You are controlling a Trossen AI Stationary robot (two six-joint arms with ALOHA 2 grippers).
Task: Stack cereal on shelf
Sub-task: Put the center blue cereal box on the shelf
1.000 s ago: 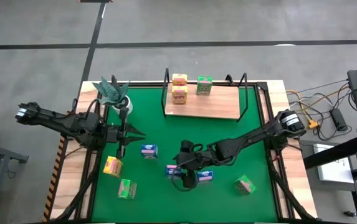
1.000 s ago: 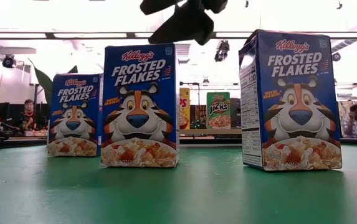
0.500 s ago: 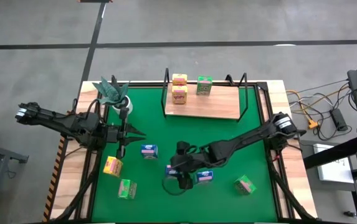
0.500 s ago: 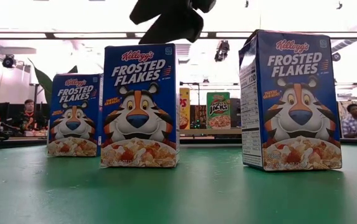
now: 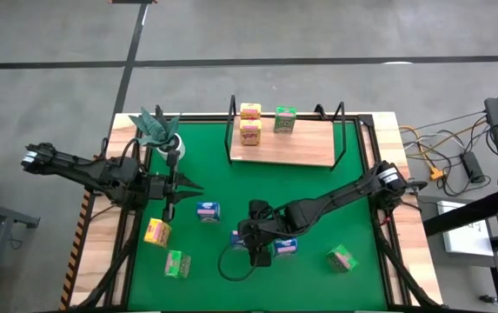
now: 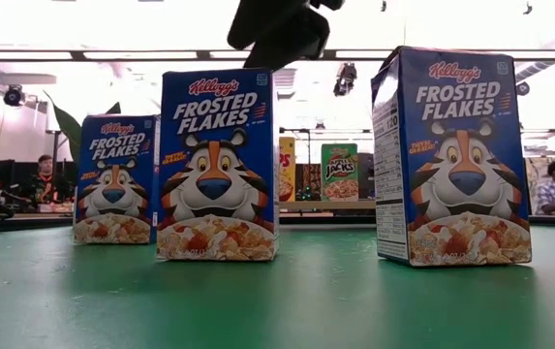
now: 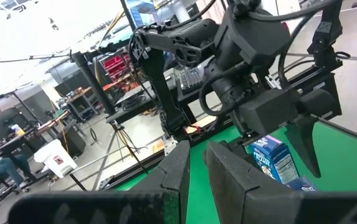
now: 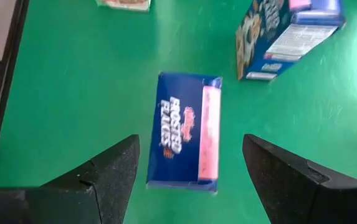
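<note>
Hovering low at centre of the high view, we note the right gripper spread wide over a standing blue box, presumably lining up to straddle it for the shelf at upper centre; the left gripper waits, nearly shut, at left.

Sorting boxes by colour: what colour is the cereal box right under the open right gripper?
Blue with a pink side panel, between the right gripper's fingers; clearest in the right wrist view.

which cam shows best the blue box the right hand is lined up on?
Right wrist view: the blue box sits between the open right hand's fingers. High view: arm mostly covers it. Low view: front face only. Left wrist view: cannot tell which box.
</note>
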